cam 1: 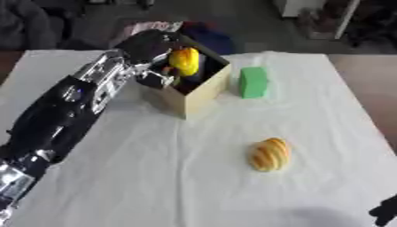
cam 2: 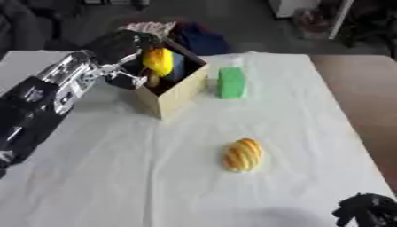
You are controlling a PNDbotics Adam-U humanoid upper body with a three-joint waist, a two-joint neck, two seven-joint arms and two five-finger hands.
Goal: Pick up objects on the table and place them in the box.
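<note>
Left robot hand (cam 1: 159,48) open at yellow object (cam 1: 184,61) over box (cam 1: 203,91), right robot hand (cam 2: 364,212) idle, fingers unclear

Quick count from my side: one cardboard box (cam 1: 198,95) on the table (cam 1: 155,177). One yellow thing (cam 1: 184,61) sitting in the box's opening, one green block (cam 1: 253,82) just beside the box, and one striped yellow-orange bread-looking thing (cam 1: 269,154) out on the cloth. So three loose items, plus the single box with more things inside.
</note>
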